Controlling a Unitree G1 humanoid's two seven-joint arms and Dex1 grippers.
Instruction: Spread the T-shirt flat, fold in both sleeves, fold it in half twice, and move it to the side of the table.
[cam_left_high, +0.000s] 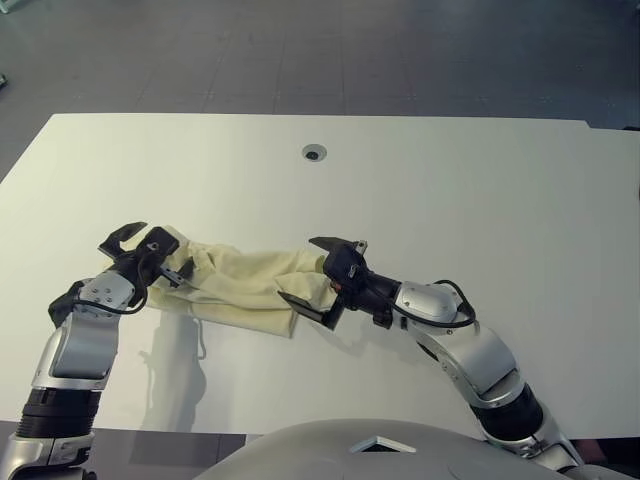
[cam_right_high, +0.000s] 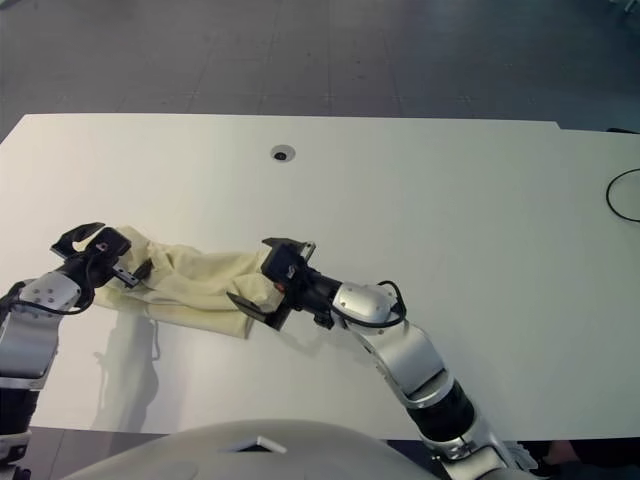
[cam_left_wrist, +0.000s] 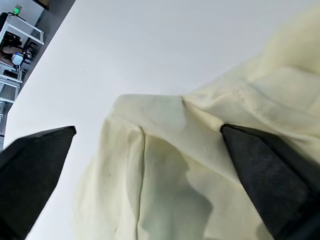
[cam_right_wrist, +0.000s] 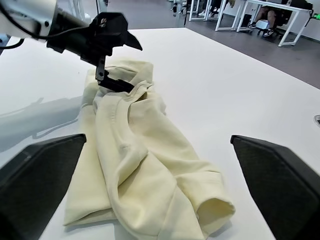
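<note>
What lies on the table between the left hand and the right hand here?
The crumpled T-shirt fills that stretch, with the open left hand at one end and the open right hand at the other, as the left eye view shows.

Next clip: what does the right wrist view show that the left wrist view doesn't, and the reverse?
Right wrist view: the open left gripper over the far end of the bunched T-shirt. Left wrist view: a close seam fold between its fingers. Shared: the cream T-shirt on the white table, and desks in the room behind.
</note>
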